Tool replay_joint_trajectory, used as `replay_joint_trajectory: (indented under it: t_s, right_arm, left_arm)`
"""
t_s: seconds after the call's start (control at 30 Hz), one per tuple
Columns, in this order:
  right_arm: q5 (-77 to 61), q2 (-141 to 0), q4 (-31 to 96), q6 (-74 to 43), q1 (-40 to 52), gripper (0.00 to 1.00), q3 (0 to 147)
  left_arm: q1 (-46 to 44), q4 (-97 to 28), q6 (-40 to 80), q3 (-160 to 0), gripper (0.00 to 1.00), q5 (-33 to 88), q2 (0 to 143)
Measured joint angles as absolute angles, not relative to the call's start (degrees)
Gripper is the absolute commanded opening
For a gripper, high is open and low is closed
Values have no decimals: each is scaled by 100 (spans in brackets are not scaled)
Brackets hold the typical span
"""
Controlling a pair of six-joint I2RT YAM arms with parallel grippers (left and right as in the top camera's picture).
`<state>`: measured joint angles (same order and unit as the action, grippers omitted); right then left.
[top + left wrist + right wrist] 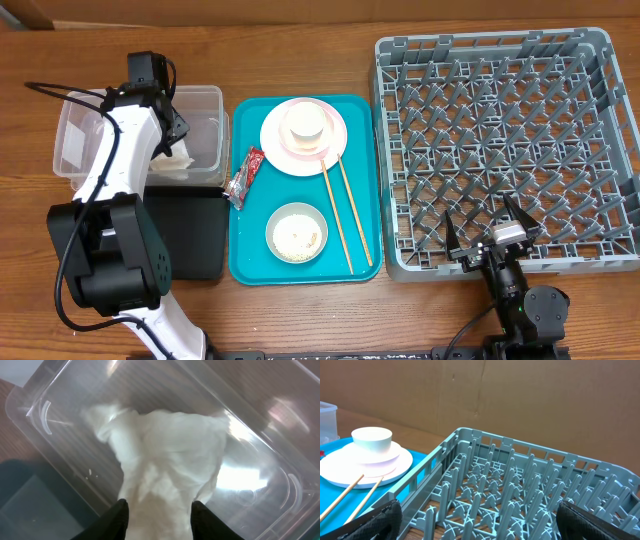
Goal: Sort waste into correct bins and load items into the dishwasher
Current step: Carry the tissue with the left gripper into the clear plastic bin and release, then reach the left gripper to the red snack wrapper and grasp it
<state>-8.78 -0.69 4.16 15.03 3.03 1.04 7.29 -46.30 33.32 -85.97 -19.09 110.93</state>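
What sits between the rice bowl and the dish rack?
Two wooden chopsticks lie on the teal tray between the rice bowl and dish rack, seen overhead.

- Tub [200, 110] at far left; napkin [165, 455] inside it.
- Shallow bin [195, 240] just in front of the tub.
- Serving tray [250, 265] right of both, between them and the rack [500, 140].
- On the tray: plate [275, 140] at the back with a cup [305, 122] on it; bowl [272, 232] in front, rice [297, 238] inside.
- Wrapper [245, 175] across the tray's left edge; chopsticks [345, 215] right of the bowl, far ends at the plate's rim.
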Motion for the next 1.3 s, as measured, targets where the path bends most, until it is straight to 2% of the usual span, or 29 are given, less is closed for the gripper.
replay_joint_trajectory:
  t_s: [0.1, 0.27, 0.47, 0.63, 0.8, 1.03, 1.3]
  right_arm:
    - [-878, -69, 416, 1505, 303, 100, 104]
    - [-880, -69, 416, 1505, 303, 100, 104]
    - [-878, -69, 416, 1503, 303, 100, 104]
    - [-878, -69, 416, 1505, 303, 100, 106]
    - [-880, -69, 414, 1505, 303, 100, 104]
    - [-880, -69, 414, 1505, 303, 100, 106]
    - [-880, -69, 414, 1507, 303, 100, 104]
  left_arm:
    - [727, -4976, 3122, -8764, 52, -1907, 11093]
    - [727, -6243, 2932, -9609, 54, -1719, 11043]
    - [607, -6980, 2477, -10186, 57, -495, 10344]
    - [86, -7585, 2171, -10259, 59, 379, 9760]
    - [-668, -8211, 1918, -10267, 59, 593, 9703]
    - [-1914, -8355, 1778, -10055, 62, 309, 9703]
    - [-2816, -7502, 1754, -9107, 63, -163, 9703]
